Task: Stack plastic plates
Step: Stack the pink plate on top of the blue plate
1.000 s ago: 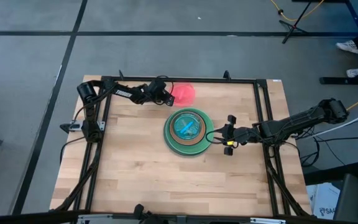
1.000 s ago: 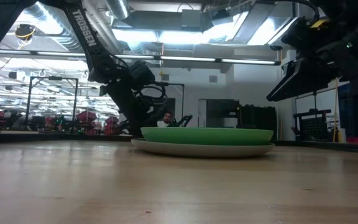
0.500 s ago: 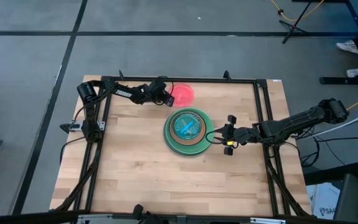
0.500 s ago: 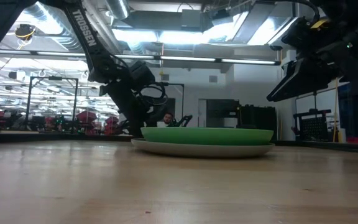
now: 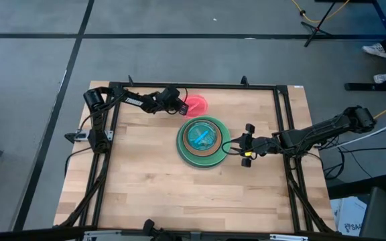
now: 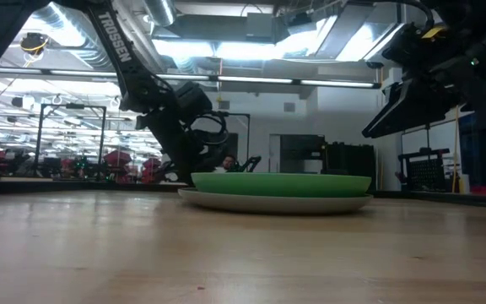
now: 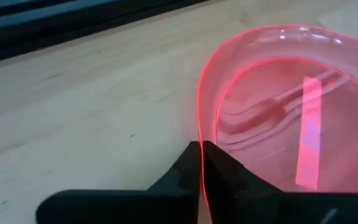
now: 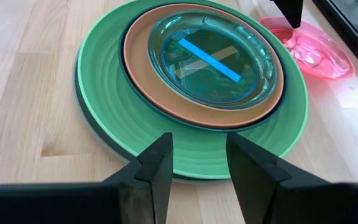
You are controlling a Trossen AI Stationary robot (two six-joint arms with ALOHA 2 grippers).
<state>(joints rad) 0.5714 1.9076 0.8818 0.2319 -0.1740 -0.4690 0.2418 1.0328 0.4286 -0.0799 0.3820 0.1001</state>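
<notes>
A stack of plates [image 5: 204,139] stands mid-table: a grey one at the bottom, then mint green [image 8: 104,118], dark teal, brown [image 8: 143,74] and a translucent blue one [image 8: 210,59] on top. A translucent pink plate [image 5: 198,104] lies on the wood behind the stack, near the far edge. My left gripper [image 5: 181,106] is at the pink plate's left rim, shut on it. My right gripper [image 5: 236,145] hovers open just right of the stack, its fingers [image 8: 160,165] pointing at the green rim without touching it. My left gripper pinches the pink plate's raised rim [image 7: 199,134] on the plate's left side, with one finger inside the rim and one outside. The fingers come from the table's left, slanting down. The rest of the plate [image 8: 309,50] appears to rest on the table.
A black metal frame [image 5: 193,86] runs close behind the pink plate and along the table's sides. Bare wood lies in front of the stack [image 5: 179,194] and to its left.
My left gripper has shut on the pink plate's rim. The plate has stayed near the far edge. My right gripper has kept still beside the stack.
</notes>
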